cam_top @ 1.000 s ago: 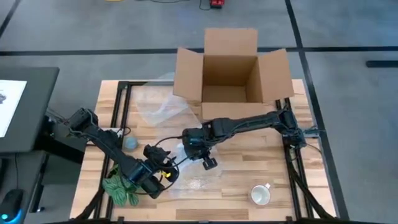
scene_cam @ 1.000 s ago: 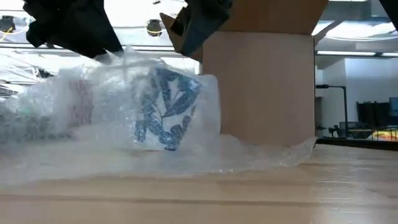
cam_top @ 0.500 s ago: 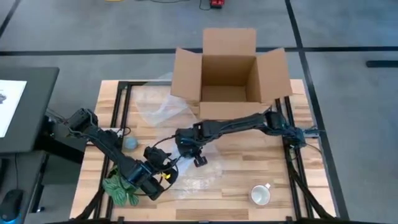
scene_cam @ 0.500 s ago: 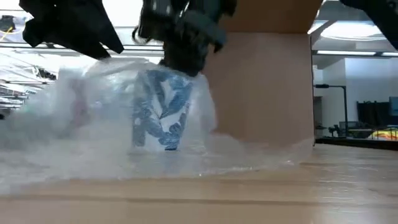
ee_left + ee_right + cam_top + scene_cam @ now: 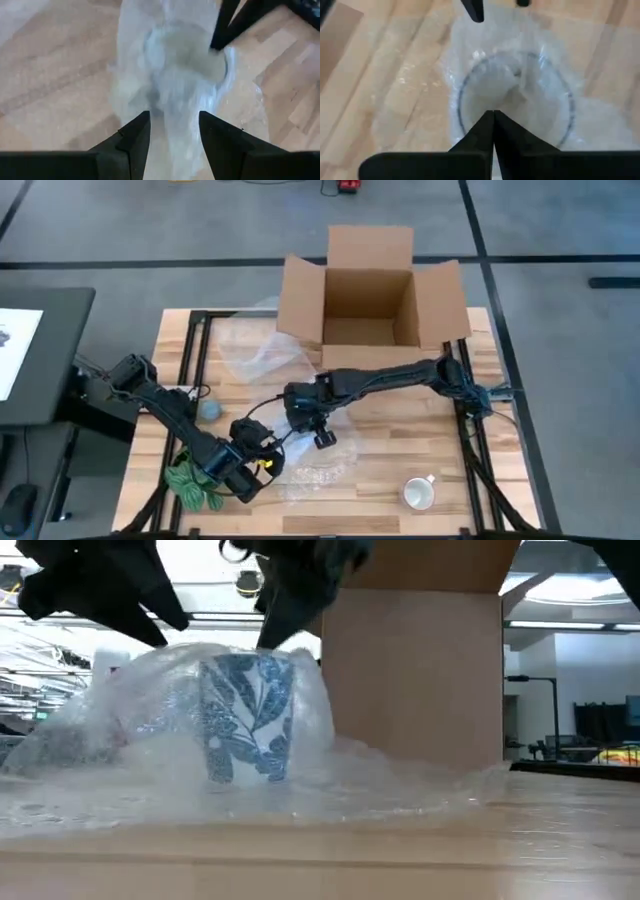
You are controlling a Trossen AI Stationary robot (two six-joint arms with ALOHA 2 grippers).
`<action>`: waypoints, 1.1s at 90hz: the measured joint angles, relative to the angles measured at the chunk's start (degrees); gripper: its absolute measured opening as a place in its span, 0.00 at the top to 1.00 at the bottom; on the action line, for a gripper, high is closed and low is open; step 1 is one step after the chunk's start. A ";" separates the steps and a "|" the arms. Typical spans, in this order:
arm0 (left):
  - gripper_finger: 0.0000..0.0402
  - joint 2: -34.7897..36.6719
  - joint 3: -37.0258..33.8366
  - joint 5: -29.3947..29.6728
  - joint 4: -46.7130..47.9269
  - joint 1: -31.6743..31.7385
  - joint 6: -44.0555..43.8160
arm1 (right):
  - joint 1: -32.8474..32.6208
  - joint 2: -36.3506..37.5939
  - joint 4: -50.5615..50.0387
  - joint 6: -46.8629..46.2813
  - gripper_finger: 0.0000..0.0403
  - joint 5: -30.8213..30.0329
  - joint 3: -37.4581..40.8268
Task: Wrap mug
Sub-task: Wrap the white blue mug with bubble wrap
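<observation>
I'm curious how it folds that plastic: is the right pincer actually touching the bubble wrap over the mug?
Touching. The right wrist view shows the right pincer closed on the bubble wrap above the mug's rim, with no gap.

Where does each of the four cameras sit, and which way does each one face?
High view: overhead, straight down on the table; both arms show.
Low view: table height, level across; leaf-patterned mug under bubble wrap.
Left wrist view: past the open left end effector at the wrapped mug.
Right wrist view: past the shut right end effector into the mug's mouth.
Both wrist views share the mug.
</observation>
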State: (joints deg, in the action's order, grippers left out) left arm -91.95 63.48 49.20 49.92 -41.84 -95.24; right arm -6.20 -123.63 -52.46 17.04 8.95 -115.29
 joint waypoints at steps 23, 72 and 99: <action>0.63 0.01 0.00 -0.12 -2.40 -1.31 -0.36 | -1.04 0.79 7.85 -0.88 1.00 0.17 -0.12; 0.63 0.01 0.00 0.44 -3.99 -2.45 0.50 | 1.60 -9.67 7.71 -0.55 1.00 0.15 -0.21; 0.63 0.01 0.00 0.53 -4.00 -2.45 0.66 | 0.91 -6.20 4.69 -0.20 1.00 -0.04 0.16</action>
State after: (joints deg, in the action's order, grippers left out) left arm -91.94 63.48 49.74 45.91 -44.29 -94.59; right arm -5.29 -129.83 -47.77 16.84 8.91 -115.13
